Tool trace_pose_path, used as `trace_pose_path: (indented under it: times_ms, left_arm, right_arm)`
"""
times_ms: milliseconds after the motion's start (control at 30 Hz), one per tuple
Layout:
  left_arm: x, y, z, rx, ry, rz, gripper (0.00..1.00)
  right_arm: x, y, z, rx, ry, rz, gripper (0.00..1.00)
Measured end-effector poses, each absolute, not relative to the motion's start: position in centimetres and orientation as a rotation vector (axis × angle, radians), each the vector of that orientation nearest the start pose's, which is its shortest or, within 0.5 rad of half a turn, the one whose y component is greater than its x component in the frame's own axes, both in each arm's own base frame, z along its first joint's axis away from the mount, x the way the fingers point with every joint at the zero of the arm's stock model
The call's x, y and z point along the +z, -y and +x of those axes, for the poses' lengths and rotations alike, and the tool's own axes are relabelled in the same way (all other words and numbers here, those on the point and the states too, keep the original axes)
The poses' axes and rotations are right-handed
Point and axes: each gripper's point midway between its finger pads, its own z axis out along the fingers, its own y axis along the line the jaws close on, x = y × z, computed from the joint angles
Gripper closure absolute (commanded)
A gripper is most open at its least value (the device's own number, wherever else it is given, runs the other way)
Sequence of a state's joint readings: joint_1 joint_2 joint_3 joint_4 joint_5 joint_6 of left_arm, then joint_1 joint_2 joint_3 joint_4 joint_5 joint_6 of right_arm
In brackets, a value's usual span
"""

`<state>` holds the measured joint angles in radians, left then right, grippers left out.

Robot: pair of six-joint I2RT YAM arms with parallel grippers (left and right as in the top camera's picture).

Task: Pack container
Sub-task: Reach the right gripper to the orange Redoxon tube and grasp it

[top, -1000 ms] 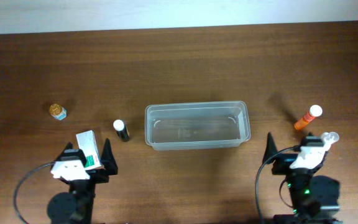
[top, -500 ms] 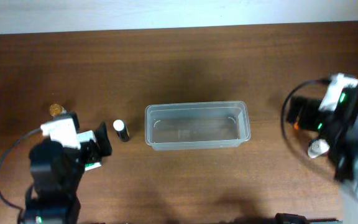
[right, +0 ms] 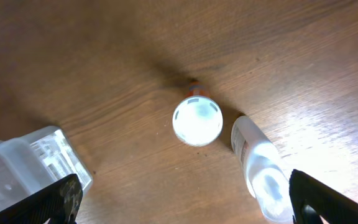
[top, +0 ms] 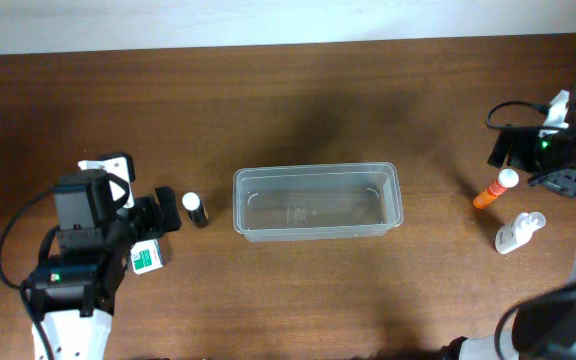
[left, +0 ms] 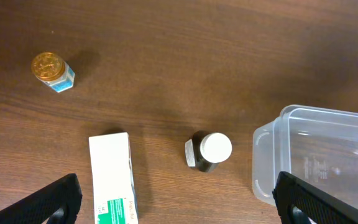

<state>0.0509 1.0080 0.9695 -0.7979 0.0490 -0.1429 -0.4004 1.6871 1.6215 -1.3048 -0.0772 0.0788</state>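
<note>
Approach step, nothing packed: the container (top: 316, 233) sits empty at mid-frame in the overhead view. Left claw (left: 176, 188) is spread above the white-capped bottle (left: 207, 151). Right claw (right: 182, 186) is spread over the orange tube (right: 197, 120), seemingly upright. Next, descend, centre and pinch.

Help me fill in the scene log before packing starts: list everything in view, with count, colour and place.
clear rectangular plastic container: one, transparent, table centre, empty
dark bottle with white cap: one, dark, just left of the container
white and green cardboard box: one, lying flat, left of the dark bottle
small jar with gold lid: one, blue label, far left
orange tube with white cap: one, right of the container
white plastic squeeze bottle: one, standing beside the orange tube
brown wooden table: one, under everything
left end effector: open, above the box
right end effector: open, above the orange tube
</note>
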Motion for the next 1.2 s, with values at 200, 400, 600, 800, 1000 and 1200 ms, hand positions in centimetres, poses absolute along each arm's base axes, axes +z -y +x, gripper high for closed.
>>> trace_pose_path:
  times_ms: [200,400,600,800,1000,1200]
  left_arm:
    - [20.3,-0.6,29.2,-0.101,-2.407,-0.211,0.01]
    - [20.3,-0.6,29.2,-0.101,-2.407,-0.211,0.01]
    - [20.3,-0.6,29.2,-0.101,-2.407,-0.211,0.01]
    - [20.3,-0.6,29.2,-0.101,-2.406,-0.211,0.01]
    - [20.3,-0.6,29.2,-0.101,-2.407,-0.211,0.01]
    - [20.3,-0.6,29.2,-0.101,-2.407,-0.211,0.01]
  right_arm:
    - [13.9,12.6,33.4,0.099,-2.949,0.715,0.0]
    - [10.8,12.7,33.5,0.128,-3.035,0.739,0.27]
    - [10.0,12.5,33.5,0.143,-3.055,0.753,0.41]
    - [10.0,12.5,33.4,0.145,-3.058,0.754,0.47]
    - [10.0,12.5,33.4,0.146,-3.063,0.751,0.57]
    - [10.0,12.7,33.4,0.125,-3.061,0.749,0.62]
